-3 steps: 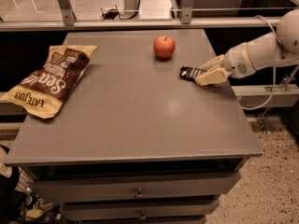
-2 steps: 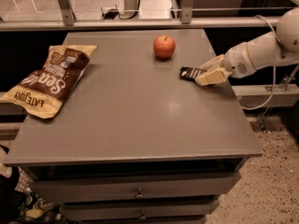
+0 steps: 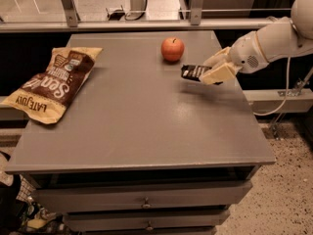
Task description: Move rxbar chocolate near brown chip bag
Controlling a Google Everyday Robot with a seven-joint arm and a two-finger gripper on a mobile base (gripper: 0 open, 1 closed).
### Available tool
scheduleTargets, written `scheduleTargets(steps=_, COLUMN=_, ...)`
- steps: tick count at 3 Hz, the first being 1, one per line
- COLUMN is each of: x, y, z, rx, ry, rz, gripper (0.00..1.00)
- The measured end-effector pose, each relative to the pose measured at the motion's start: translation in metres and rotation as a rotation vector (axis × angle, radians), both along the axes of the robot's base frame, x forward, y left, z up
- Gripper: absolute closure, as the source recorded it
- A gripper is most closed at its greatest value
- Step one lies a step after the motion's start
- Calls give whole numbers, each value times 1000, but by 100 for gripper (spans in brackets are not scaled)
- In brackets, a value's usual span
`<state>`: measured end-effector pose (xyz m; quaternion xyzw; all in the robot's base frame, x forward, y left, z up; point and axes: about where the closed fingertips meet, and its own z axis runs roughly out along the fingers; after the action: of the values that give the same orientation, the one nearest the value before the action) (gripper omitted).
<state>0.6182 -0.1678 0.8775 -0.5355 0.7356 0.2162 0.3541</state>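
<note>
Up a little and a bit toward the apple (image 3: pixel 172 49): that is how my gripper (image 3: pixel 215 73) has moved since a second ago, and the rxbar chocolate (image 3: pixel 191 72) has gone with it. Before, the bar lay flat on the table (image 3: pixel 146 131). Now it looks lifted just off the top, with a dim dark patch on the table under it.

My gripper is closed tight on one end of the bar. The other end sticks out toward the middle of the table. The bar is black with white marks, and it sits almost level.

My arm (image 3: pixel 274 40) comes in from the right side of the picture, over the table's edge. It is white and round.

The apple is red and stands on the table, near the bar but not touching it. It is a bit farther back than the bar.

The brown chip bag (image 3: pixel 54 84) lies flat at the far left side of the table, with one tan end hanging over the edge. It is well apart from the bar, and most of the gray table top lies between them.

Under the table top I can see drawers (image 3: pixel 146 199) with small knobs.
</note>
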Motion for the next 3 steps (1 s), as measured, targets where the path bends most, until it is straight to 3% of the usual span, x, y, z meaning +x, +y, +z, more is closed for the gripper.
scheduleTargets(steps=1, x=-29, y=44, z=43, rx=-24, ry=-39, rz=56, gripper=100)
scheduleTargets(steps=3, x=-87, y=159, z=66, rx=-80, ry=-64, rz=116, gripper=100)
